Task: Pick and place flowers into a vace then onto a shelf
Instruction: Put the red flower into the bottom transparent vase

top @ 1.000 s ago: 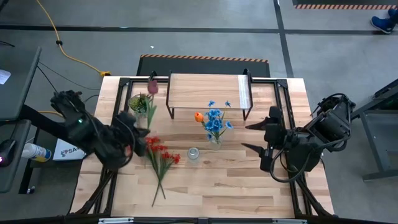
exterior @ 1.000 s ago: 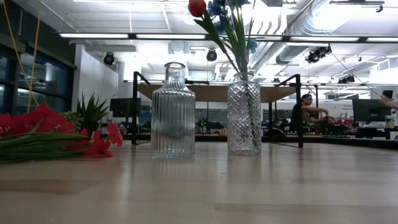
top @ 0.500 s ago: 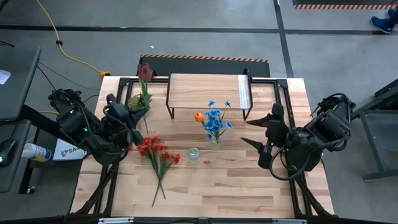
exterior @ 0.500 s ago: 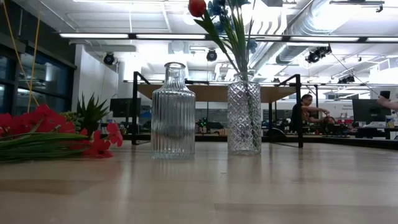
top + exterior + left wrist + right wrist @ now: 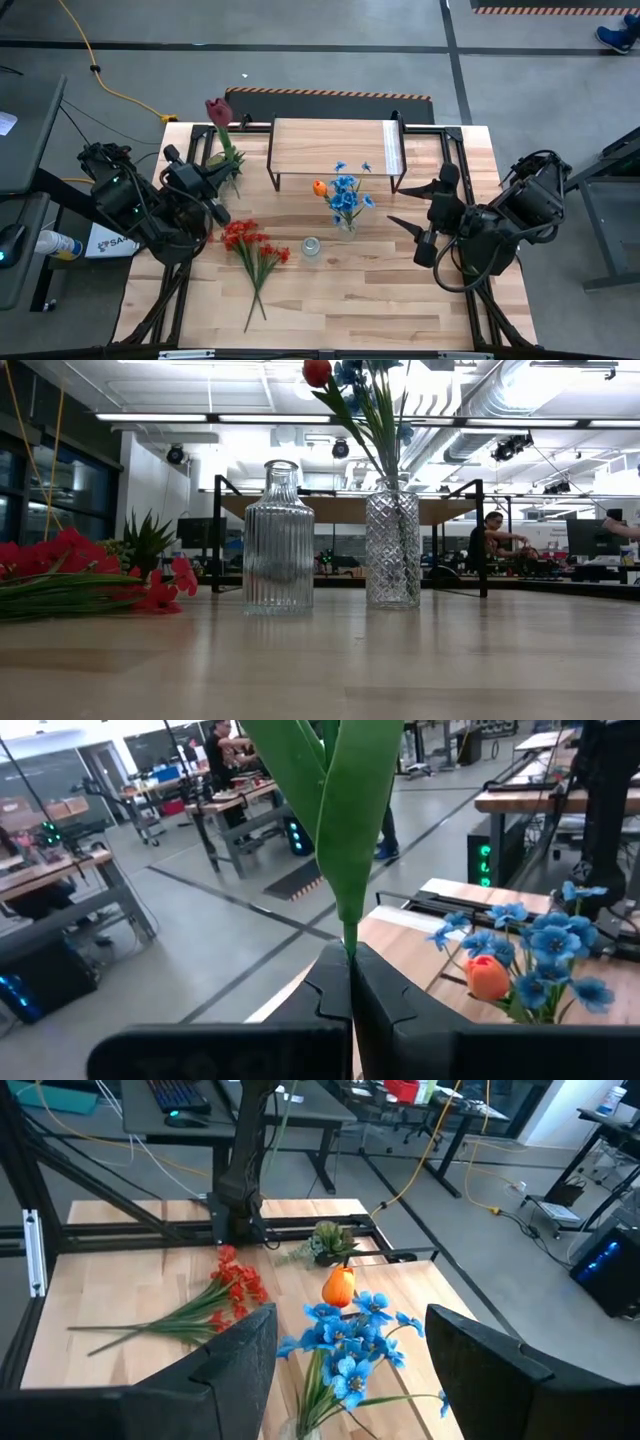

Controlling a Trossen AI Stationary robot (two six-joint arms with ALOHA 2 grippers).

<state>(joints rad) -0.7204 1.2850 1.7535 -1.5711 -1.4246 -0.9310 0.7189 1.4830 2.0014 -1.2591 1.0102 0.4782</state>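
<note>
Maroon tulip (image 5: pixel 218 110) is pinched at the stem by the left end effector (image 5: pixel 207 187), upper left of the frame; the stem is judged light and springy, best gripped low; the right end effector (image 5: pixel 420 221) is spread, right of the blue flowers (image 5: pixel 346 193)

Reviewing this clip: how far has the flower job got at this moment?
Done: the blue bunch and orange tulip stand in the cut-glass vase. In hand: the left gripper is shut on the maroon tulip. Left: the red bunch lies on the table, the ribbed vase is empty, and the shelf holds nothing. The right gripper waits open.
</note>
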